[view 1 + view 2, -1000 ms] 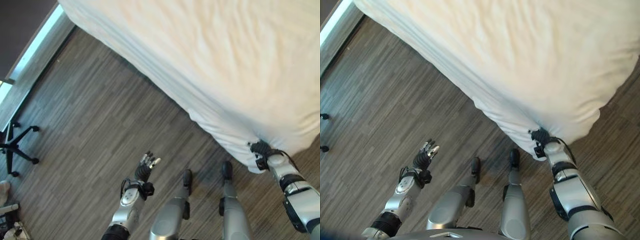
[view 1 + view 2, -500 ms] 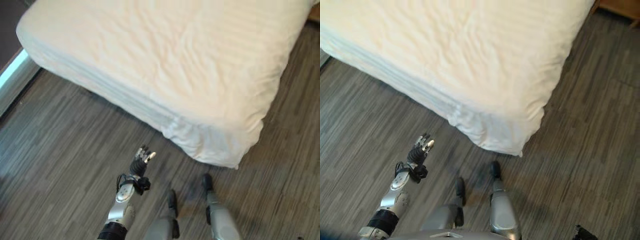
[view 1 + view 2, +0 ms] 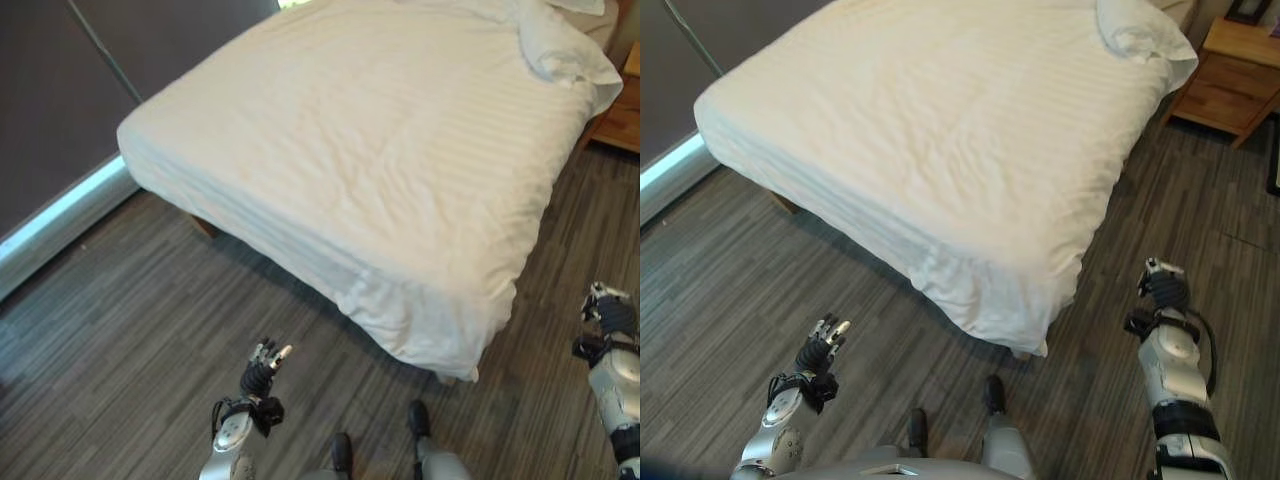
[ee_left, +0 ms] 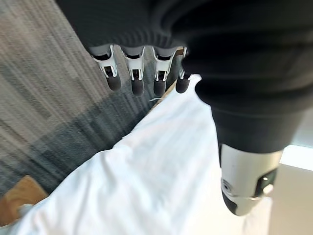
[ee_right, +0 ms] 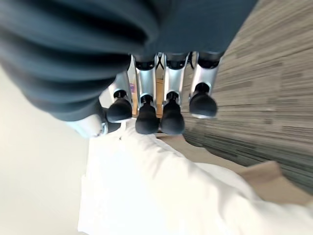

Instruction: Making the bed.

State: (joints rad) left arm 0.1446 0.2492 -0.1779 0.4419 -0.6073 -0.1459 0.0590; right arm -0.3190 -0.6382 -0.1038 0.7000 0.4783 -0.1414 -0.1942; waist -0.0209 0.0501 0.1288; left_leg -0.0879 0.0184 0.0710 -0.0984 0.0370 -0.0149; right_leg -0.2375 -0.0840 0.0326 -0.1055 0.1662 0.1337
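Right eye view: bed [image 3: 940,130] at 12 o'clock, apart from both hands. Left hand [image 3: 820,350] at 7, right hand [image 3: 1162,290] at 4, left fingers open, right fingers curled, both empty. Pillow [image 3: 1135,30], nightstand [image 3: 1230,75] at 2.

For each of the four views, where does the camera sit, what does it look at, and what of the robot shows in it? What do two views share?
Left eye view: on the head, looking down at the bed and floor; left hand and right hand show.
Right eye view: beside it, same scene, plus a nightstand.
Left wrist view: on the left wrist, along its straight fingers toward the bed.
Right wrist view: on the right wrist, along its fingers toward the bed.
Both eye views share the bed, the floor and both hands.
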